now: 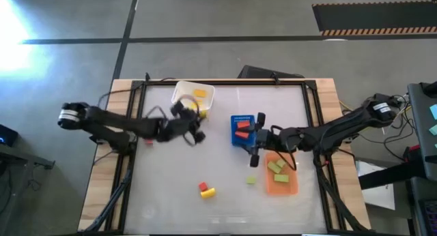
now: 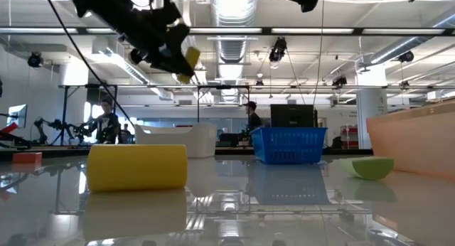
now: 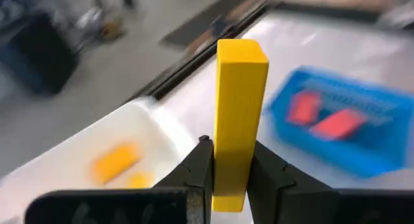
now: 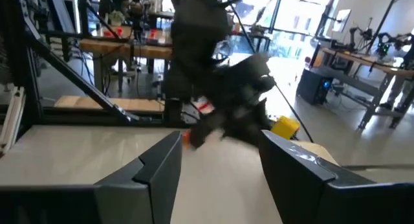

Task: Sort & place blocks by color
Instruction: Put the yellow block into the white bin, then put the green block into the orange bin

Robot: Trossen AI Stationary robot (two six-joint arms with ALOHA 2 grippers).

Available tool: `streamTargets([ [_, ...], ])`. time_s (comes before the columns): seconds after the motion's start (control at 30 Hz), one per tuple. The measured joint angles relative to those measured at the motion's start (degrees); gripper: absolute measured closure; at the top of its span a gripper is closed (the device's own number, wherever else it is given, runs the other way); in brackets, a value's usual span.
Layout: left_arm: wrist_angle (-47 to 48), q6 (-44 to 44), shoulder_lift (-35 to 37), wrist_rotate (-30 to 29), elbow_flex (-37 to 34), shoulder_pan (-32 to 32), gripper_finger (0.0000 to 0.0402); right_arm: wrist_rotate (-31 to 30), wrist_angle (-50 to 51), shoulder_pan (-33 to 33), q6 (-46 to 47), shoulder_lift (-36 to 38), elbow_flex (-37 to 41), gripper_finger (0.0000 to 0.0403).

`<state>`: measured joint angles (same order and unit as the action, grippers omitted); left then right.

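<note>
You're looking straight down on the whole table (image 1: pixel 171 195) from overhead. Your low camera sits at tabletop height, close behind a yellow block (image 2: pixel 137 166), facing level into the room. Your left wrist camera peers close past its fingers (image 3: pixel 194 175) at the blue tray (image 3: pixel 362 130), shared with overhead. Your right wrist faces the left arm (image 4: pixel 226 88).

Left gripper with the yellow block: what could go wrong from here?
1. The left gripper pinches the yellow block only at its lower end, so the long upper part could pivot or slip while carried.
2. It is beside the white tub, not over it; an early release would probably land the block on the table.
3. The right gripper, open by the blue tray, works close by; the arms might crowd each other.
</note>
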<state>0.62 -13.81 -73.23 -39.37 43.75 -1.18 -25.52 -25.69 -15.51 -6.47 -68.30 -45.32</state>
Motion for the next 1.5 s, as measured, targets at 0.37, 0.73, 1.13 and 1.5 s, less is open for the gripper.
streamTargets([
  [0.37, 32.3, 2.3, -7.1, 19.2, 14.0, 26.7, 0.0360, 0.0, 3.2, 0.0, 0.3, 1.2, 0.5, 0.0207],
  [0.73, 35.0, 5.8, -17.2, 22.1, 18.8, 33.8, 0.0360, -0.1, 4.5, 0.0, 0.4, 0.2, 0.6, 0.0207],
  [1.13, 34.9, 5.2, -17.2, 20.5, 18.6, 33.8, 0.0266, -0.1, 4.5, 0.0, 0.4, 0.2, 0.6, 0.0207],
  [1.5, 35.8, 4.7, -14.3, 20.6, 18.6, 28.7, 0.0252, -0.1, 7.9, 0.0, 4.0, 0.2, 0.6, 0.0207],
])
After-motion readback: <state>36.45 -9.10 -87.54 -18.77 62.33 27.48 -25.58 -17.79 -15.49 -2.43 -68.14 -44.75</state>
